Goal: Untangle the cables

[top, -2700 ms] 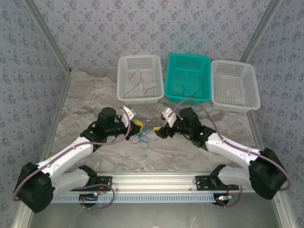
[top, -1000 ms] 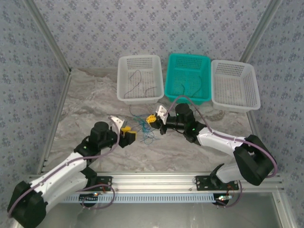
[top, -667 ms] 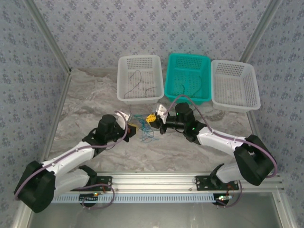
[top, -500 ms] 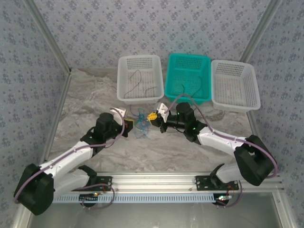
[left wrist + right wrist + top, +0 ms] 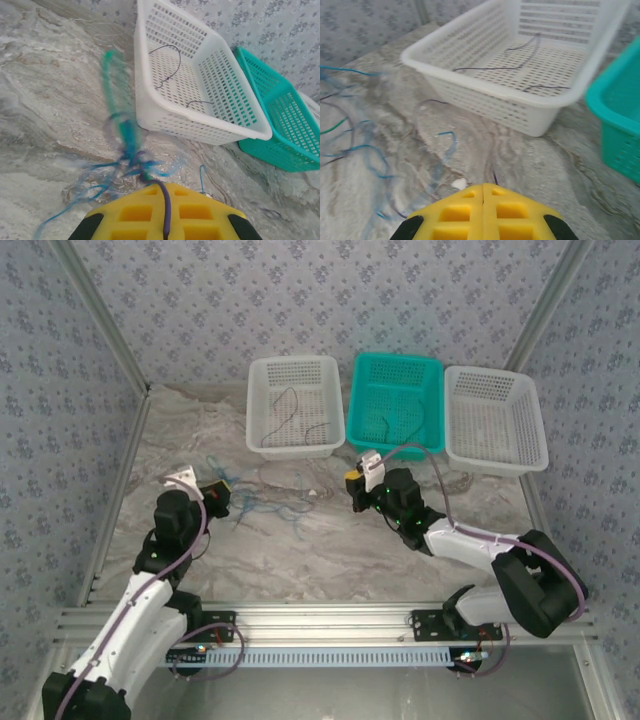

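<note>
Swinging out toward the left side of the table (image 5: 330, 555), the left tool (image 5: 217, 494) has pulled well apart from the right tool (image 5: 354, 480); half a second ago the two sat almost nose to nose over a tight knot. The cables (image 5: 255, 506) have come with it. The clump is now drawn into a loose trail lying on the table between the two tools. I judge this a real gain, since single strands should be easier to pick out, though several blue and teal ones still cross near the left tool. The left tool is clamped fully closed, with a dark purple strand caught in its seam and the blue tangle bunched just beyond. The right tool is closed too. A thin dark strand ends at its tip, but I cannot tell whether it is pinched.
</note>
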Robot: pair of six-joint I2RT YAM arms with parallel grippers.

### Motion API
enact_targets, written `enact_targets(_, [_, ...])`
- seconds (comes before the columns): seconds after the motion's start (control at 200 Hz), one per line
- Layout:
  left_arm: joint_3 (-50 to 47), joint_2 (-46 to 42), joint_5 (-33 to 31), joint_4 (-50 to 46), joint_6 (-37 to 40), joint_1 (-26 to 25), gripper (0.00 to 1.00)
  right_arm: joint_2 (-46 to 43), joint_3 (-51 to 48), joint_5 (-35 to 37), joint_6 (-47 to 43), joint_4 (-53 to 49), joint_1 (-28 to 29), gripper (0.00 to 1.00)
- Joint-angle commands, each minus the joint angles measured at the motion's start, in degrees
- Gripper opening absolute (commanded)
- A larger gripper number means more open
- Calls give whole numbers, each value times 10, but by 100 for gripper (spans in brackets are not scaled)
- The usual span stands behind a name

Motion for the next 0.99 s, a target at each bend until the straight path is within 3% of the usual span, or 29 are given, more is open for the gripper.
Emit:
enact_targets(0.0, [12, -6, 16, -4, -11, 7, 0, -22, 0, 47, 40, -15, -11, 0])
enact_targets(0.115, [14, 6, 94, 33, 18, 7, 0, -28, 20, -81, 26, -23, -11, 0])
enact_targets(0.2, [31, 13, 128, 18, 34, 7, 0, -26, 61, -129, -13, -79, 13, 1])
enact_targets(0.26, [48, 15, 143, -2, 37, 6, 0, -20, 85, -162, -43, -106, 32, 14])
enact_targets(0.345, [75, 20, 159, -25, 31, 2, 0, -6, 114, -181, -50, -119, 58, 46])
enact_targets(0.455, [112, 43, 166, -51, 11, -14, 0, 26, 138, -156, -16, -95, 96, 60])
enact_targets(0.625, [146, 80, 208, -35, 39, -71, 0, 98, 173, -179, 50, -28, 116, 63])
enact_targets(0.81, [172, 111, 190, -43, 50, -109, 0, 155, 219, -264, 91, 13, 135, 65])
enact_targets(0.989, [174, 130, 171, -37, 51, -127, 0, 175, 218, -273, 96, 51, 157, 65])
